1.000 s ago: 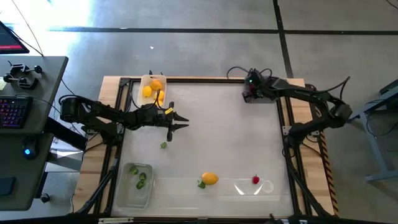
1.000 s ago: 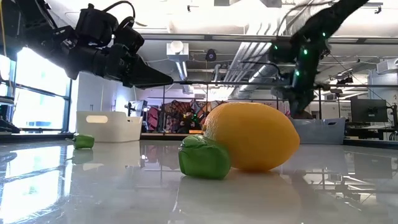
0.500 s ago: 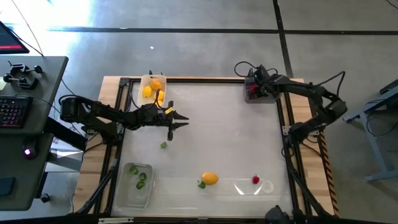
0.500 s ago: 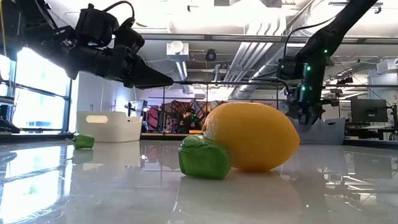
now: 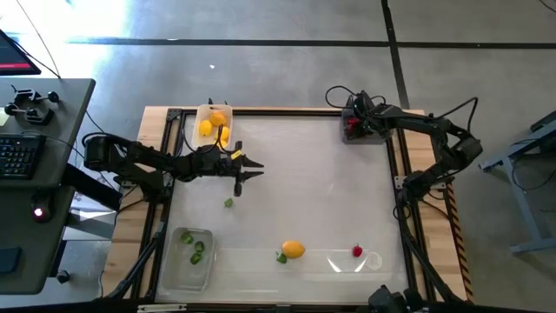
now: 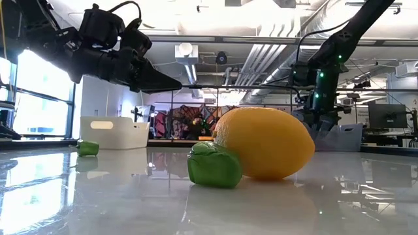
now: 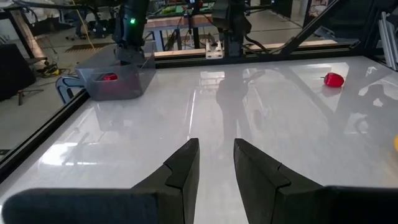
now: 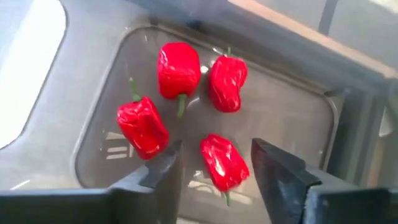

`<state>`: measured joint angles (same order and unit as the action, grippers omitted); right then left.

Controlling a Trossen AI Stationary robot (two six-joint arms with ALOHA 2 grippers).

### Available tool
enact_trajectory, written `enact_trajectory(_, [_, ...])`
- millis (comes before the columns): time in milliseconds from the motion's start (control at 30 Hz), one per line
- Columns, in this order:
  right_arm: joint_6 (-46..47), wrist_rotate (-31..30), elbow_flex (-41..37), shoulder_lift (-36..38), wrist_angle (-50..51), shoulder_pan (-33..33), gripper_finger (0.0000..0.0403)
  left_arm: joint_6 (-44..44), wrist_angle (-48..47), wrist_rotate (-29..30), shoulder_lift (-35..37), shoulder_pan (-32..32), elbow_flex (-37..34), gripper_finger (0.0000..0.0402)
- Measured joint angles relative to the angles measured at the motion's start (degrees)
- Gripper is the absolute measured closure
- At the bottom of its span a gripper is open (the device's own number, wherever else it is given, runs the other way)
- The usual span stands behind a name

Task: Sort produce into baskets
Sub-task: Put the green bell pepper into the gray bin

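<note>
Right gripper (image 5: pixel 351 124) over dark grey tray (image 5: pixel 355 136) at far right corner of worktop (image 5: pixel 304 187), jaws apart, gripping nothing. Four red pieces in that tray per right wrist view: one (image 8: pixel 222 160) right between the jaws, lying on tray floor, three more (image 8: pixel 179 70) (image 8: pixel 227 81) (image 8: pixel 142 126) just beyond. In low view right arm hangs above grey tray (image 6: pixel 339 138) at far right.

Left gripper (image 5: pixel 250 169) hovering over bare worktop left of centre, jaws slightly apart, empty; narrow gap between fingers (image 7: pixel 183 168) in left wrist view.

White tray (image 5: pixel 213 124) at far left edge, yellow and orange pieces (image 5: pixel 207 127) inside. Clear tray (image 5: pixel 188 259) at near left corner, green pieces (image 5: pixel 197 248) inside.

Loose on worktop: small green piece (image 5: pixel 229 203) near left gripper, on its near side; orange-yellow fruit (image 5: pixel 294 249) near front edge with green piece (image 5: pixel 281 257) touching its left side; red piece (image 5: pixel 357 251) to its right, apart from it. Low view: yellow fruit (image 6: pixel 264 143) and green piece (image 6: pixel 214 165) in contact, close to camera; another green piece (image 6: pixel 88 148) farther left, in front of white tray (image 6: pixel 115 132).
</note>
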<state>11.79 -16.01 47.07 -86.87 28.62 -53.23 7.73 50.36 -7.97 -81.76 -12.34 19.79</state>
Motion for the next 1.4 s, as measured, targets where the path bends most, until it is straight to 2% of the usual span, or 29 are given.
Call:
enact_trajectory(133, [-1.8,0.1,0.1,0.0,-0.2,0.0,0.0207,0.0,0.0,0.1,0.0,0.0,0.0,0.0316])
enact_trajectory(300, [-4.2,0.1,0.1,1.2,1.1,0.3,0.0215,0.0,-1.4,0.9,0.0,0.0,0.0,0.0316])
enact_trajectory(567, [-5.2,0.1,0.1,12.7,2.2,4.9,0.0234,0.3,-2.9,4.1,0.0,0.0,0.0,0.0316])
enact_trajectory(733, [-4.8,0.1,-3.4,20.7,-1.5,12.9,0.0236,0.3,-3.0,4.2,0.0,0.0,0.0,0.0316])
enact_trajectory(1000, [-4.7,0.4,-17.9,30.2,-21.6,29.7,0.0236,0.5,-3.0,4.2,0.0,0.0,0.0,0.0316])
enact_trajectory(1133, [-5.6,6.3,-22.5,31.6,-32.0,37.2,0.0236,2.8,-3.5,4.2,0.0,0.1,0.3,0.0316])
enact_trajectory(1267, [-2.4,10.7,-24.9,31.2,-37.2,42.2,0.0236,3.0,-10.7,4.1,0.4,1.0,3.4,0.0316])
enact_trajectory(1400, [-1.3,10.7,-25.1,31.0,-38.1,44.4,0.0236,3.1,-28.3,4.2,2.5,3.4,9.1,0.0316])
